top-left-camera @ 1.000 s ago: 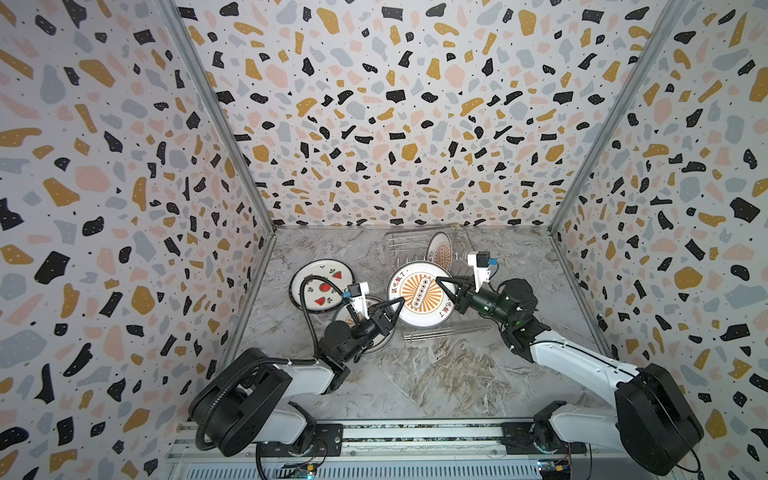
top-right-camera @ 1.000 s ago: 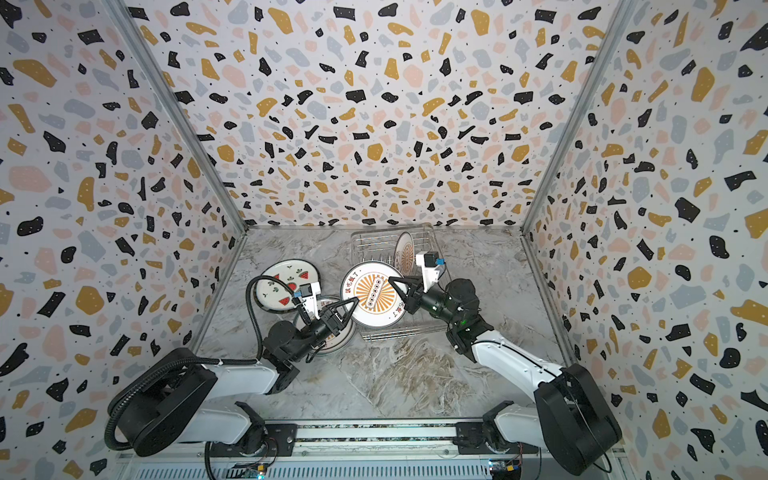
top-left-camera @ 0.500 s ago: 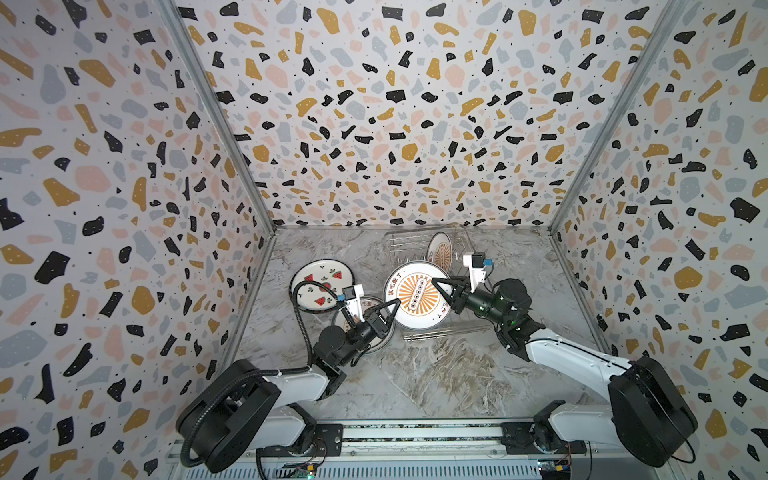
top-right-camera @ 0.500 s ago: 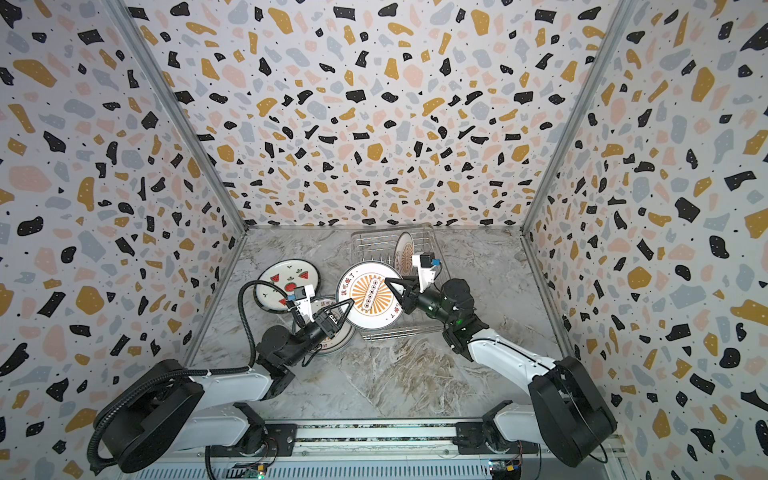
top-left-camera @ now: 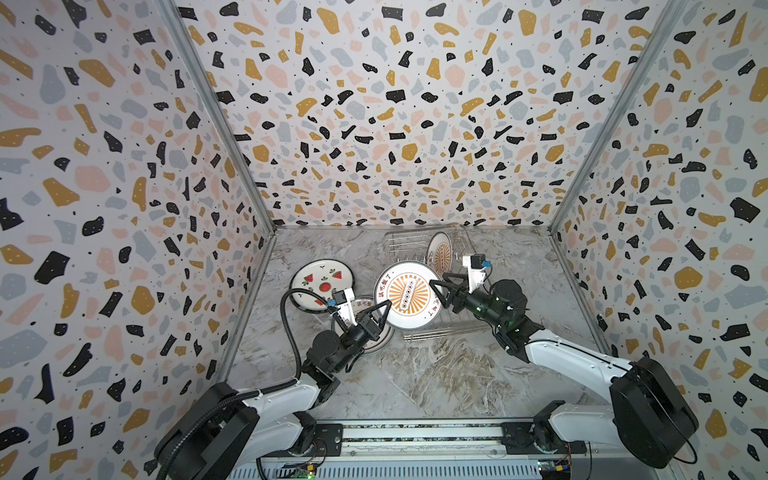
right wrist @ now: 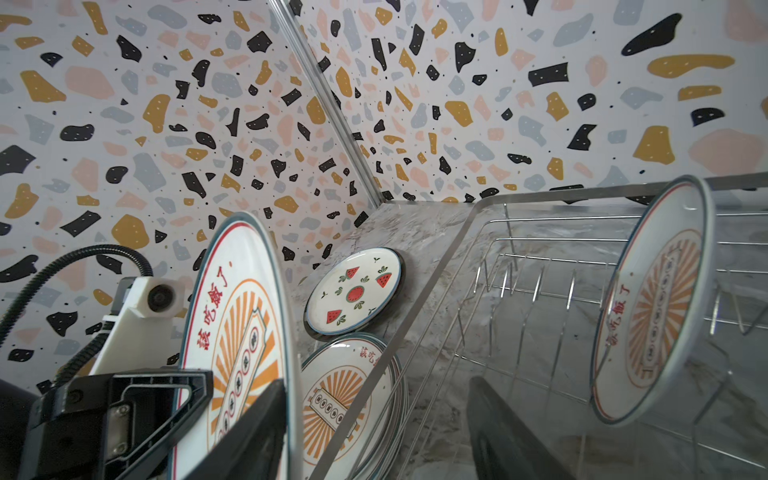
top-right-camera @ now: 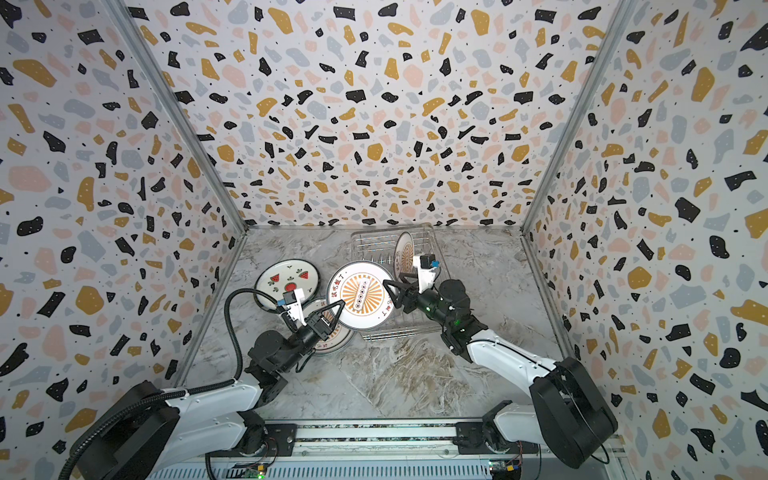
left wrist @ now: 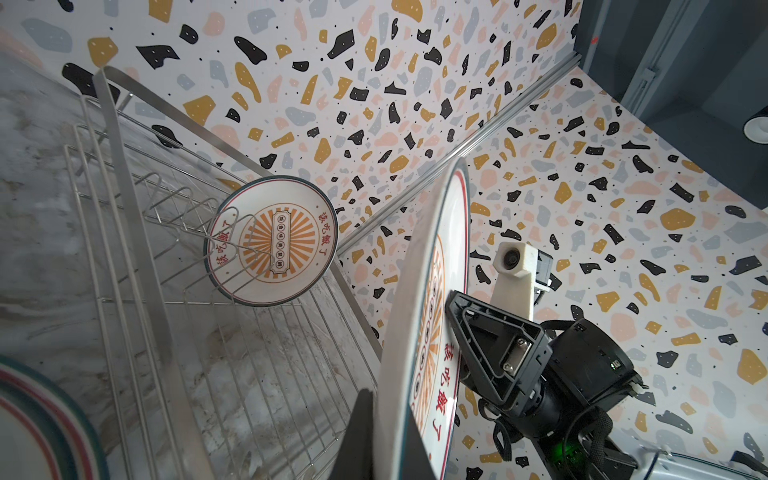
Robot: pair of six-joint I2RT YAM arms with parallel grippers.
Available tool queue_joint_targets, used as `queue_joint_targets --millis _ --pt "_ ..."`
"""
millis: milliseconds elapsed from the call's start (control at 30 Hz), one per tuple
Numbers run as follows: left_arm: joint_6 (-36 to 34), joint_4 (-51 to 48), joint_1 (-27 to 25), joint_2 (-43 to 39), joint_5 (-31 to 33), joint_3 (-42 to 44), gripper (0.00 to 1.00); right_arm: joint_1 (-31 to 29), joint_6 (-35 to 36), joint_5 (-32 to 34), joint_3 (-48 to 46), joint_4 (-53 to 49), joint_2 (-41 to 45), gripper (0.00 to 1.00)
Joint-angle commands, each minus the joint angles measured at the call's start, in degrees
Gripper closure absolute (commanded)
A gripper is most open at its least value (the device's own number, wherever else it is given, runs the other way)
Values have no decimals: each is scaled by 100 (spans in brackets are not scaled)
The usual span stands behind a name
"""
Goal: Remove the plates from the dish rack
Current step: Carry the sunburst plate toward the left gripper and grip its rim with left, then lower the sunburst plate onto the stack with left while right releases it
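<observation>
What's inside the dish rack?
One sunburst plate stands on edge among the rack's prongs. In both top views the held plate and right arm cover its near part.

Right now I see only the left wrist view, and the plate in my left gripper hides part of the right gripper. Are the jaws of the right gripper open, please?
Observer: Yes. In the right wrist view the right gripper has its jaws wide apart, and the held plate stands beside one finger only.
Operator: Good. Is there a place to lay it down?
Observer: A stack of sunburst plates lies flat on the table. In both top views the left gripper hangs over it.
Operator: And what is beside the stack?
Observer: The watermelon plate, also flat on the table, just behind the stack as the top views look.
</observation>
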State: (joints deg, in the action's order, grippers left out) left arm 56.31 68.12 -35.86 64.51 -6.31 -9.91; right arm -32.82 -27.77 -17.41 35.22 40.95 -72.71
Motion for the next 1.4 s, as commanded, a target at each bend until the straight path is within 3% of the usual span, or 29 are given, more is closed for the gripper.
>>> queue_joint_targets --millis 0,267,367,667,800,1367 --pt "-128 253 -22 -173 265 -10 100 -64 168 352 -36 -274 310 25" --pt "-148 174 227 -138 266 22 100 -466 461 1091 -214 -478 720 15" --pt "-17 161 484 -176 183 103 100 -598 540 1012 -263 -347 749 1" --pt "152 -160 1039 -689 191 428 100 -1339 1159 1082 145 -448 420 1" --pt "310 -1010 1273 -1133 581 481 100 -1570 1348 1099 403 -541 92 1" --pt "1041 -2433 1513 -1996 1247 764 100 -1717 1443 518 959 -472 -924 1"
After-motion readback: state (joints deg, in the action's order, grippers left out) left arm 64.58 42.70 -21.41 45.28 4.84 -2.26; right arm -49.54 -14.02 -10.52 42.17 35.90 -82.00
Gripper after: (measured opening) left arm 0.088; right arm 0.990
